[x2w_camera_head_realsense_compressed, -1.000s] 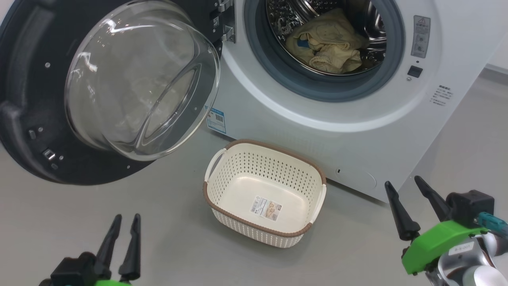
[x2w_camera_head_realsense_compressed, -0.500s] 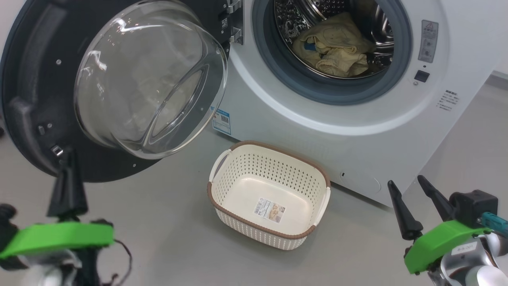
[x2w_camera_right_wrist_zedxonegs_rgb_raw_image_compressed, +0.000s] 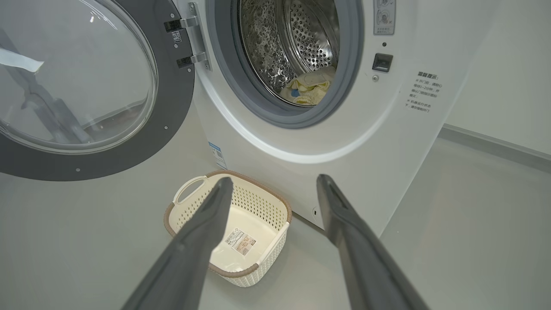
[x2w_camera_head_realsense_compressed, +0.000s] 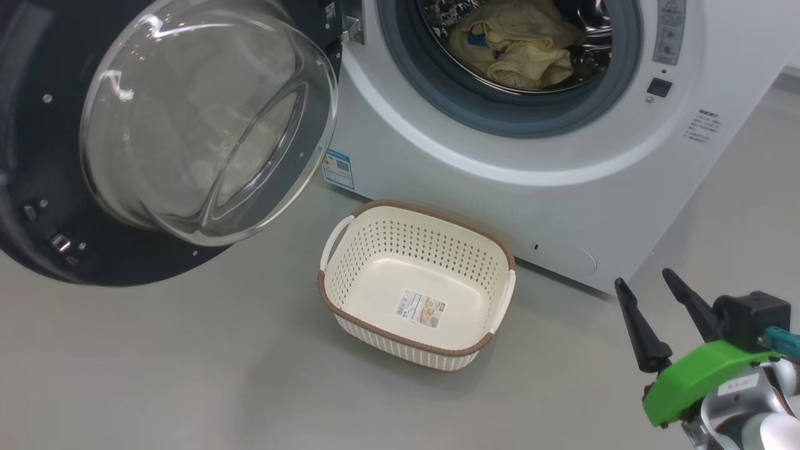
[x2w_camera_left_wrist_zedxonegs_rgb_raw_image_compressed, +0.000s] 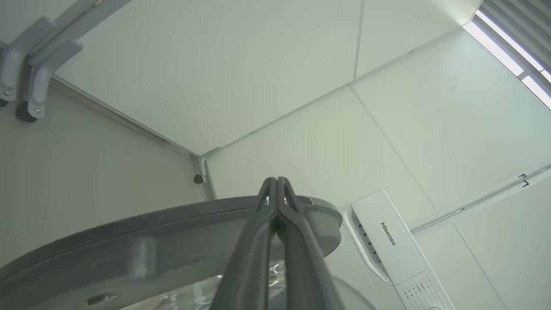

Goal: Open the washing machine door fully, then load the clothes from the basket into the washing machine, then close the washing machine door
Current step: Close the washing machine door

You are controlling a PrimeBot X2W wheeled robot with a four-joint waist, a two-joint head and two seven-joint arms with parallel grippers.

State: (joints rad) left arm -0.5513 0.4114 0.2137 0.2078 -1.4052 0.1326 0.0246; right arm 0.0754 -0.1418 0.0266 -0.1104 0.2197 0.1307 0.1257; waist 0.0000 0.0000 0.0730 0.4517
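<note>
the washing machine [x2w_camera_head_realsense_compressed: 581, 162] stands with its round mouth uncovered, and everything here is placed from it. the door [x2w_camera_head_realsense_compressed: 31, 206] is swung wide open on the hinge [x2w_camera_right_wrist_zedxonegs_rgb_raw_image_compressed: 189, 43] at the left edge of the machine's mouth, its black rim facing the room and its clear glass bowl [x2w_camera_head_realsense_compressed: 206, 125] bulging outward. the clothes [x2w_camera_head_realsense_compressed: 512, 44], pale yellow with a bit of blue, lie bunched inside the machine, low in the steel drum [x2w_camera_right_wrist_zedxonegs_rgb_raw_image_compressed: 280, 43] behind the grey gasket [x2w_camera_head_realsense_compressed: 437, 106]. the basket [x2w_camera_head_realsense_compressed: 412, 247] sits upright on the grey floor [x2w_camera_head_realsense_compressed: 187, 375] just in front of the machine's lower front panel, below the mouth and a little to its left, near the blue label [x2w_camera_head_realsense_compressed: 339, 169]; nothing lies in it but the sticker [x2w_camera_head_realsense_compressed: 422, 309] on its bottom. the right gripper [x2w_camera_head_realsense_compressed: 644, 279] hangs over the floor off the machine's front right corner, well apart from the basket and the door, its two dark fingers spread wide with nothing between them and pointing toward the machine. the left gripper [x2w_camera_left_wrist_zedxonegs_rgb_raw_image_compressed: 275, 181] is up by the outer edge of the open door, on the far side from the machine's mouth, with the machine's white control panel [x2w_camera_left_wrist_zedxonegs_rgb_raw_image_compressed: 387, 234] past it; its fingers are pressed together tip to tip and pinch nothing, and whether they touch the door's edge i cannot tell.
</note>
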